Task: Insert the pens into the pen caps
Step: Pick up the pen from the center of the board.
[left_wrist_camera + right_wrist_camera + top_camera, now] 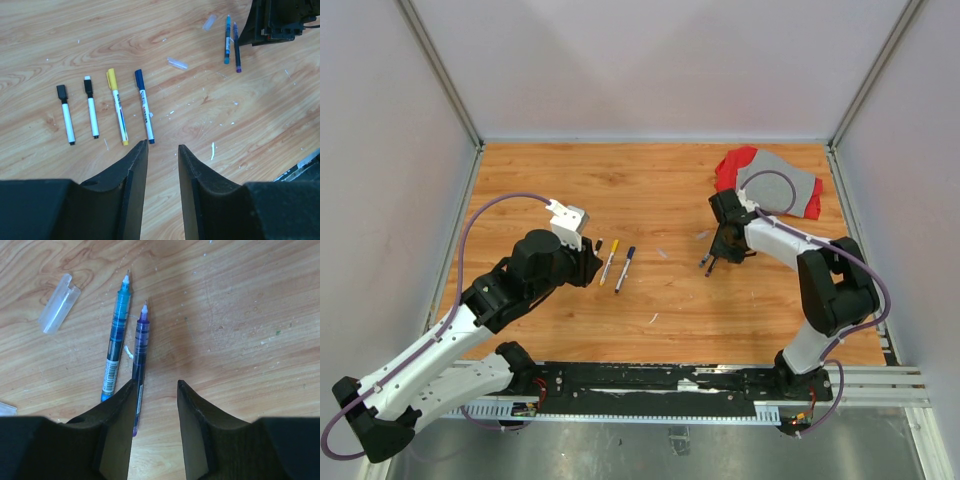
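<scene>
hovering low over the table (240,315), the right gripper (156,405) stands parted and holds nothing. the purple pen (140,345) lies just off the gap towards the left finger in the wrist view. its rear end slips under or beside that finger, and its bare tip points straight away from the wrist. its long axis runs along the fingers' reach, so the jaws would close across the barrel after a small sideways shift, by my reading. the teal pen (116,335) lies just beside it, nearly parallel and also uncapped. a clear cap (59,302) rests apart from both tips, and what looks like a second clear cap (5,409) shows at the frame edge.

the left gripper (162,165) is likewise spread and empty. it points at a row of four capped pens (117,106) lying side by side, long axes towards it. the blue-capped pen (143,106) ends nearest its fingers. the right arm is clearly nearer the uncapped pair and the loose caps.

the teal pen carries a white label with barcode-like stripes. the yellow- and blue-capped barrels bear dark print. none of it is legible.

a red and grey cloth (770,185) sits behind the right arm.
</scene>
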